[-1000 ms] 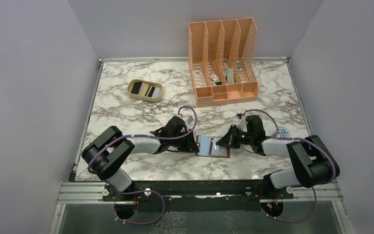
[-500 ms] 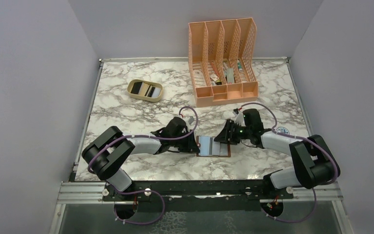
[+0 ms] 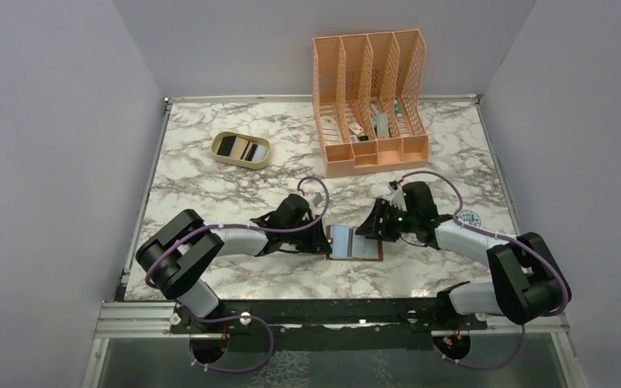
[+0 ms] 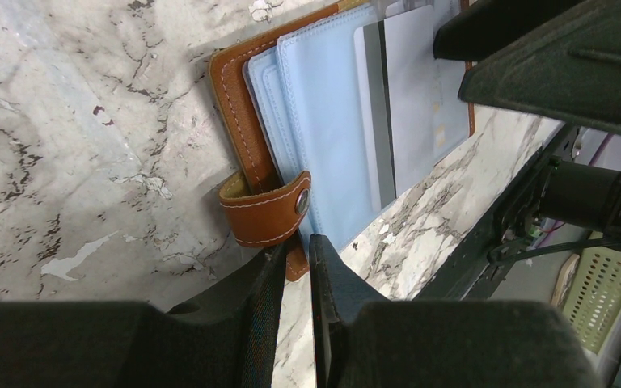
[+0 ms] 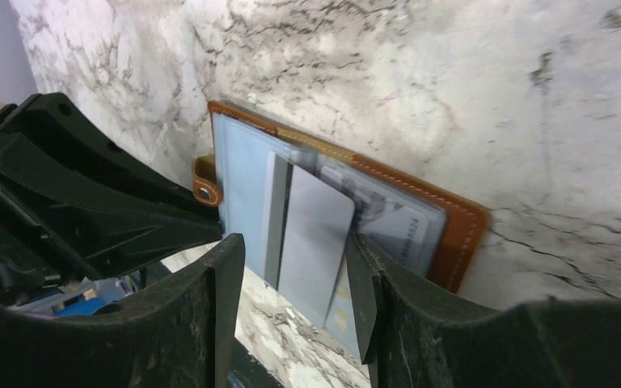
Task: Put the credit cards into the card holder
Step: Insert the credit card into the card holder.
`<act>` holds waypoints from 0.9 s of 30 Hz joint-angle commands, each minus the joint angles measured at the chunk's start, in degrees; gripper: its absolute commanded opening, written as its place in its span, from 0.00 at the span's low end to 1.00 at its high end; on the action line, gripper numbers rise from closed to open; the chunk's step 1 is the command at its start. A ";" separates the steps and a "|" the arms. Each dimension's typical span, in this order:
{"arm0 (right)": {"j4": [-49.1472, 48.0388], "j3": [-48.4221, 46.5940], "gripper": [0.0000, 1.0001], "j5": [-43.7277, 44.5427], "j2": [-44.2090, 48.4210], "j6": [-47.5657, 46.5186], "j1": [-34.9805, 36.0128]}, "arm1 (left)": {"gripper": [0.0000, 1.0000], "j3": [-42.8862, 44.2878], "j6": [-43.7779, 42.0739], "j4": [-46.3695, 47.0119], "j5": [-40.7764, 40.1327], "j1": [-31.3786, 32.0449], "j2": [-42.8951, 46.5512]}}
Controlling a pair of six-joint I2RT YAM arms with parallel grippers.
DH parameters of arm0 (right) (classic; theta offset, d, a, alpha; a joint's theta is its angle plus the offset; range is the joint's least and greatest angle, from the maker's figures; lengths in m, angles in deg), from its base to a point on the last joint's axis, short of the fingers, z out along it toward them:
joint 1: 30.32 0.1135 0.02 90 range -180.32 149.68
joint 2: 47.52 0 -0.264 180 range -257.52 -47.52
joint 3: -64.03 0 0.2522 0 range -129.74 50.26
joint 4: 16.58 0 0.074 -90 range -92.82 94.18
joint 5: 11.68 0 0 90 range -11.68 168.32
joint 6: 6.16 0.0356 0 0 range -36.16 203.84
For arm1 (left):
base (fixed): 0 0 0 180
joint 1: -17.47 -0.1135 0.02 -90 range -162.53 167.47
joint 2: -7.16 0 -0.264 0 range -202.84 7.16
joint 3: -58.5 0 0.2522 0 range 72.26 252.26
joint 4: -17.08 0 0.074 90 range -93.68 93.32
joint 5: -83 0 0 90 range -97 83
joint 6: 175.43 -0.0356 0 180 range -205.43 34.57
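The brown leather card holder lies open on the marble between both arms, its pale bluish pockets facing up. My left gripper is shut on its brown edge just below the snap tab. My right gripper is open over the other half. A pale card with a dark stripe lies between the right fingers, partly inside a pocket. Another card sits deeper in that pocket. More credit cards lie in the beige oval tray.
The beige oval tray stands at the back left. A tall peach four-slot file organiser stands at the back centre. The two grippers are close together over the wallet.
My right gripper has shifted a little left and away over the wallet and its arm has swung. The left gripper and the wallet have stayed where they were.
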 commanded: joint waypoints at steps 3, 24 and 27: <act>-2.28 2.62 0.51 0.15 -3.02 4.29 3.03 | 0.22 -1.56 -0.84 -7.52 -3.18 1.52 -3.04; -12.43 4.16 0.46 -2.69 -3.71 10.05 7.59 | 0.22 -1.47 -0.43 -6.66 -3.37 2.14 -3.41; -13.61 4.03 0.46 -3.75 -4.77 10.01 7.52 | 0.22 -1.43 -0.43 -6.71 -3.27 2.14 -3.18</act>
